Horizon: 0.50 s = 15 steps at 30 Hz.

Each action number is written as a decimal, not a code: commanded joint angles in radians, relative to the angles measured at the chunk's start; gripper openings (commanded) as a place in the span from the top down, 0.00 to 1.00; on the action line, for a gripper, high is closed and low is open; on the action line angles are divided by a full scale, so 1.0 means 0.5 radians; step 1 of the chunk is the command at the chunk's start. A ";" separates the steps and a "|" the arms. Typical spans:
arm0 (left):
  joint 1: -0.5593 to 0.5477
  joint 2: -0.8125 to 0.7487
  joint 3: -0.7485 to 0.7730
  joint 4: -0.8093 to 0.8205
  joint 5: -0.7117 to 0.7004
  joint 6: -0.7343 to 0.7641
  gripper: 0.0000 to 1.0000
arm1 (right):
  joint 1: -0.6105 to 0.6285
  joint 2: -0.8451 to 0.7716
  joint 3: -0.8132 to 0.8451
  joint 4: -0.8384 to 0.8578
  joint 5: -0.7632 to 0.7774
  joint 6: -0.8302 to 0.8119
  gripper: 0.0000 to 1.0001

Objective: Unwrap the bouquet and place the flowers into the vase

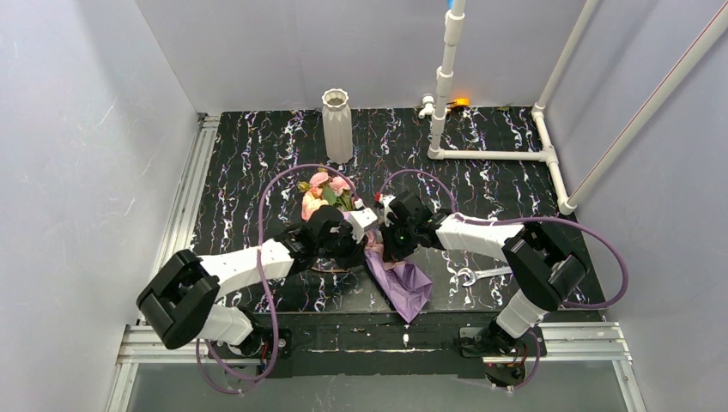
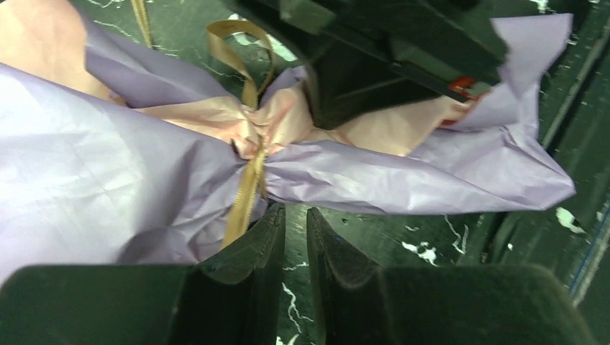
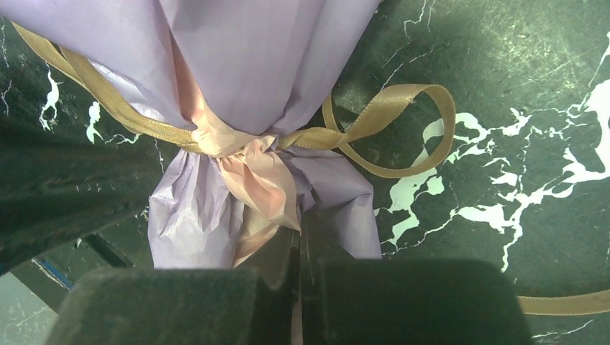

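The bouquet (image 1: pixel 402 286) is lying on the black bench (image 1: pixel 506 184), in the middle, between the two arms. Its flowers (image 1: pixel 320 196) are pointing toward the white vase (image 1: pixel 336 124), which is standing close by at the back. The gold ribbon (image 3: pixel 388 108) is squeezing the purple paper (image 3: pixel 266 57) in a knot. The left fingers (image 2: pixel 248 262) are sitting a little apart, just beside the knot, holding nothing. The right fingers (image 3: pixel 410 298) are pressing together, pinching the paper's tail end.

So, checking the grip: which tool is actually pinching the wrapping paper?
The right tool, shut on paper of the bouquet just past the ribbon; the left tool stands slightly open, holding nothing.
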 commanded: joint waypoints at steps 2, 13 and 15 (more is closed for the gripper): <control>-0.007 0.099 0.154 0.096 -0.154 0.008 0.83 | 0.005 0.005 -0.045 -0.153 -0.027 0.016 0.99; -0.008 0.299 0.231 0.117 -0.271 -0.033 0.83 | 0.005 -0.009 -0.043 -0.152 -0.024 0.000 0.99; -0.012 0.302 0.199 0.117 -0.254 -0.011 0.83 | 0.005 -0.014 -0.040 -0.151 -0.025 0.002 0.99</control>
